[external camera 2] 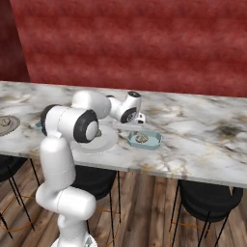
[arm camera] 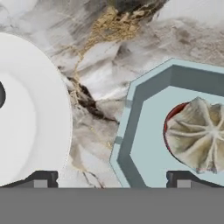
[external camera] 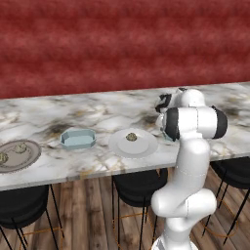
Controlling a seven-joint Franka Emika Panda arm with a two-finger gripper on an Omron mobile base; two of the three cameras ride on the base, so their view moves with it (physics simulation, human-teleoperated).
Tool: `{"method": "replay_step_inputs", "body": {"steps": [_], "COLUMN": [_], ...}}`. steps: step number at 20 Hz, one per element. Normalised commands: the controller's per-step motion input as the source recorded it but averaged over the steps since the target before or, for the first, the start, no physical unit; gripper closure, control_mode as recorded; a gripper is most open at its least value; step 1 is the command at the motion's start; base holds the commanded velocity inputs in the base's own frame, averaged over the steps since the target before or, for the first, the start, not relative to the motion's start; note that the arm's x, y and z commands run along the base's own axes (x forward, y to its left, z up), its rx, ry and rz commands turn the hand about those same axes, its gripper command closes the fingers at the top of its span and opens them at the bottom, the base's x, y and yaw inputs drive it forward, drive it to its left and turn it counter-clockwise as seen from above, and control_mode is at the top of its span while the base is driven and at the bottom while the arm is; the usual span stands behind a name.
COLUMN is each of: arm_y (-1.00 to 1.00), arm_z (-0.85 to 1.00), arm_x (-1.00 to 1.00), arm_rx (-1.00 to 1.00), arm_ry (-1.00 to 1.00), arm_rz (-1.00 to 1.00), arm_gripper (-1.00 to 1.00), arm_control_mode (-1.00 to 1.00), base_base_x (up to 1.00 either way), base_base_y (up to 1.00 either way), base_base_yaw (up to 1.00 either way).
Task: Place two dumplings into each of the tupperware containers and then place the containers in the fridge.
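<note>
Left base view, going left to right: a grey-brown plate [external camera: 17, 155] is parked at the 9 o'clock edge of the marble counter [external camera: 97, 114], with two dumplings on it, one [external camera: 20, 147] toward 1 o'clock of the other [external camera: 3, 157]. Next comes an empty blue tray [external camera: 77, 138], then a white plate [external camera: 133, 143] with a single dumpling [external camera: 131, 136] sat on it. The arm [external camera: 188, 161] is planted at 3 o'clock of that plate and blocks whatever is behind it. Black stools [external camera: 139, 188] are tucked under the counter.

In the right base view the white plate [external camera 2: 99, 140] is half hidden by the arm, and a second tray [external camera 2: 144, 139] lies just at its 3 o'clock, with a dumpling [external camera 2: 141, 138] inside. The gripper [external camera 2: 140, 119] is seen right above that tray.

In the hand view the white plate [arm camera: 30, 109] is at 9 o'clock and the tray [arm camera: 144, 131] at 3 o'clock, close but apart. The dumpling [arm camera: 197, 133] is resting in the tray, and the fingertips [arm camera: 41, 179] are spread wide with nothing pinched between them.
</note>
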Motion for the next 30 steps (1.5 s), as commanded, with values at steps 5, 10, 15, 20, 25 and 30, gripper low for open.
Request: {"method": "replay_step_inputs", "body": {"steps": [5,10,15,20,25,30], "arm_y": [1.0,0.95,0.64,0.13,0.11,0.04], "arm_z": [0.13,0.01,0.3,-0.11,-0.55,-0.3], "arm_x": [0.13,0.25,0.31,0.07,0.08,0.09], "arm_rx": [-0.05,0.0,0.0,0.01,0.0,0.0], "arm_ry": [0.0,0.17,0.11,0.06,0.0,0.0], "arm_rz": [0.0,0.06,0.0,0.0,0.0,0.0], "arm_gripper": [-1.0,-1.0,-1.0,-1.0,-1.0,-1.0], "arm_control_mode": [-1.0,-1.0,-1.0,-1.0,-1.0,-1.0], "base_base_x": [0.0,0.0,0.0,0.0,0.0,0.0], "base_base_y": [0.0,0.0,0.0,0.0,0.0,0.0], "base_base_yaw": [0.0,0.0,0.0,0.0,0.0,0.0]}}
